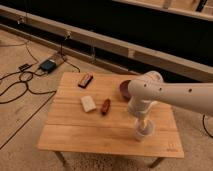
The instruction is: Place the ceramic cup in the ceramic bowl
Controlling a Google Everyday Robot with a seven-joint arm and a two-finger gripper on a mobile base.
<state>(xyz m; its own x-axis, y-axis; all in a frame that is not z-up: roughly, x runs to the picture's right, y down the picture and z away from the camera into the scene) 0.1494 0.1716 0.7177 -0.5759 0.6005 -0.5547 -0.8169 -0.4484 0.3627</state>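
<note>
The white ceramic cup [143, 132] stands upright on the wooden table [80, 131] near its front right. My gripper [141, 123] points down at the end of the white arm [175, 96] and sits right at the cup's top, hiding its rim and inside. The dark maroon ceramic bowl [123, 88] sits at the back of the table, behind and left of the cup. Most of the bowl is hidden by the arm.
A reddish-brown sausage-shaped item [105, 106] and a pale flat block [88, 103] lie mid-table. A dark bar [85, 80] lies at the back left. Cables and a small box [48, 65] lie on the floor to the left. A low wall runs behind.
</note>
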